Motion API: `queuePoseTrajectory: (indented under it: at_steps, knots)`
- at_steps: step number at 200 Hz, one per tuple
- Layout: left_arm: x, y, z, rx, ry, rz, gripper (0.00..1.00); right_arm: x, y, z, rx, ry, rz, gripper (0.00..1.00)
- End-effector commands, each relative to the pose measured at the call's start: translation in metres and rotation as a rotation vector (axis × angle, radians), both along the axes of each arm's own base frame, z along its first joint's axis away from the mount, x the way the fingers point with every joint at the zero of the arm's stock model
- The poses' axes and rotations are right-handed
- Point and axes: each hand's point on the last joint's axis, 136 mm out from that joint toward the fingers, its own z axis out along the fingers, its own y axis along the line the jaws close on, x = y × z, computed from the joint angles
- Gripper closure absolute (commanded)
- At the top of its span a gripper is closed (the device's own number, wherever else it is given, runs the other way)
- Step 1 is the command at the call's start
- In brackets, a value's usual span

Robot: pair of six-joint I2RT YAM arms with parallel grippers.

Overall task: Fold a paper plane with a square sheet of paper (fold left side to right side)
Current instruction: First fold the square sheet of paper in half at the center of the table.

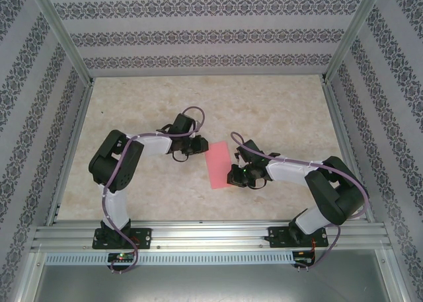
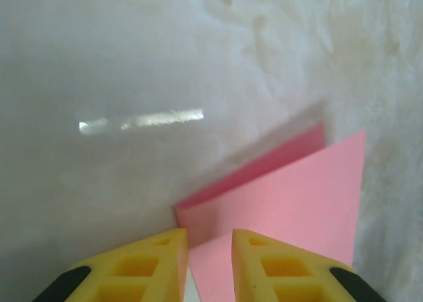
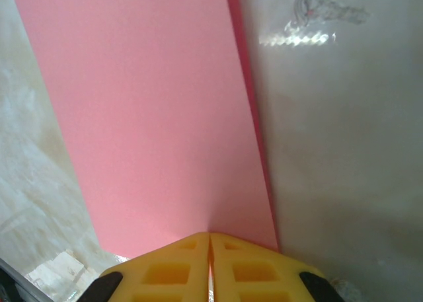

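Roughly mid-table (image 1: 277, 117): logged the sheet (image 1: 217, 164) lying flat as a narrow doubled strip, long axis near 12 to 6 o'clock in the top view. Found the left gripper (image 1: 197, 147) at the strip's 11 o'clock corner, fingers (image 2: 158, 262) parted by a narrow gap and straddling that corner, nothing clamped as far as seen. Found the right gripper (image 3: 210, 239) on the 4 o'clock edge, clenched tight, tips touching the paper with a faint pucker there; cannot tell whether pinching the edge or only pressing on it. Judged the step in hand as setting the left-to-right fold. To do it well: square the layers first, given a darker under-layer peeking out toward 11 o'clock in the left wrist view and along the 3 o'clock side in the right wrist view. Then pin one end with the right tips and run the left tips along the fold with light, even pressure, avoiding drag and skew on such thin paper. Hard to make out: side of the crease; flatness of the under-layer. Cut off: sheet's near part beneath the left fingers; strip's far end at 12 o'clock in the right wrist view.
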Motion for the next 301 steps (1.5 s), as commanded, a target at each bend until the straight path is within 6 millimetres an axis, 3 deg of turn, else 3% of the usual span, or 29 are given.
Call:
queuePoseTrajectory:
  at_steps: [1,27,57,76,95,117,199,245,301]
  knots:
    - [0.018,0.017,-0.003,0.061,-0.028,0.023,0.74,-0.023,-0.036,-0.03,-0.183,0.078,-0.004,0.9]
    - [0.019,0.026,0.005,0.057,-0.048,0.029,0.74,-0.023,-0.036,-0.029,-0.184,0.077,-0.005,0.9]
    - [0.007,0.022,0.033,-0.018,-0.092,0.01,0.74,-0.021,-0.034,-0.028,-0.181,0.073,-0.004,0.9]
    - [-0.004,0.0,0.052,-0.105,-0.105,-0.044,0.74,-0.02,-0.035,-0.029,-0.185,0.073,-0.005,0.9]
    - [-0.014,-0.025,0.058,-0.112,-0.101,-0.111,0.74,-0.021,-0.035,-0.03,-0.187,0.077,-0.001,0.9]
    - [-0.016,-0.039,0.046,-0.099,-0.083,-0.116,0.75,-0.02,-0.034,-0.029,-0.181,0.073,-0.005,0.9]
    - [-0.007,-0.033,-0.001,0.0,-0.023,-0.079,0.76,-0.019,-0.032,-0.029,-0.181,0.076,-0.002,0.89]
    - [0.002,-0.005,-0.025,0.121,-0.025,-0.022,0.76,-0.02,-0.035,-0.03,-0.188,0.078,-0.006,0.89]
    - [0.026,0.03,-0.025,0.156,-0.032,0.026,0.76,-0.023,-0.035,-0.03,-0.185,0.082,-0.003,0.89]
